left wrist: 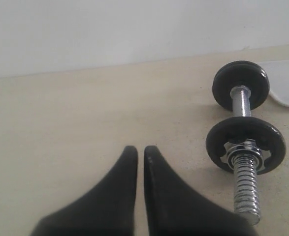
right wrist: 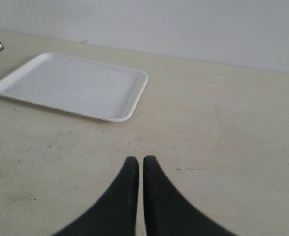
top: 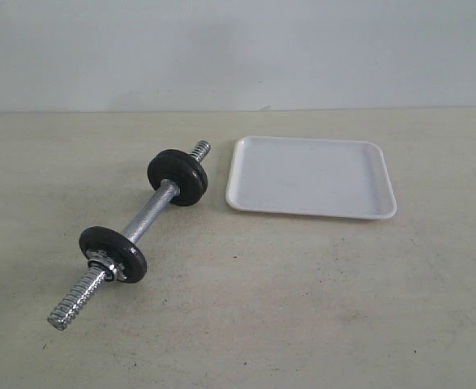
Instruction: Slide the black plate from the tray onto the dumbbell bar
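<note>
Chrome threaded dumbbell bar bearing two round black plates lies beyond closed left gripper; one white tray beyond closed right gripper.

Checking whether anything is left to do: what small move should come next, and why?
Probably none: leave the left tool and right tool shut, parked. The white rectangular plastic tray lies bare, and both round black plates already sit on the chrome threaded bar.

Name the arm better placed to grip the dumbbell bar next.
Left: its wrist view shows the dumbbell bar and both black plates close by; the right sees mainly the tray.
</note>
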You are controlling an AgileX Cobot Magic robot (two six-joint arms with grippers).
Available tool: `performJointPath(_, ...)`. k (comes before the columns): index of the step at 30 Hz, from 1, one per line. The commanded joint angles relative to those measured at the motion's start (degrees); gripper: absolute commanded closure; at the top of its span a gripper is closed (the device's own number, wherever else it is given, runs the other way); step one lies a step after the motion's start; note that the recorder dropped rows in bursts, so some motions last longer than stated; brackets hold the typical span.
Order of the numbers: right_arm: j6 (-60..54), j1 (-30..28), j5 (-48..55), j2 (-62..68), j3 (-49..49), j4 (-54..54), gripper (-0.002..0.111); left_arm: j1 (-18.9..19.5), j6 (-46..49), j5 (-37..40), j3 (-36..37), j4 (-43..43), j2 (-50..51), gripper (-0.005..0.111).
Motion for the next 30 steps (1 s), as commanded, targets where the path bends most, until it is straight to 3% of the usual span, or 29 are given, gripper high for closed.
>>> performJointPath(1,0.17,-0.16,-0.29,-0.2,-0.06,0.04,0.107,0.69,-0.41,0.1,0.21,-0.52,-0.15,0.102)
performJointPath(11,0.17,-0.16,-0.29,-0.2,-0.06,0.04,0.107,0.81,-0.41,0.1,0.21,-0.52,-0.15,0.102)
performJointPath(19,0.17,-0.16,-0.29,-0.2,-0.06,0.04,0.107,3.98,-0.41,0.1,0.21,-0.52,-0.15,0.102)
performJointPath(30,0.17,-0.16,-0.29,-0.2,-0.06,0.04,0.107,3.98,-0.41,0.1,0.21,-0.52,-0.15,0.102)
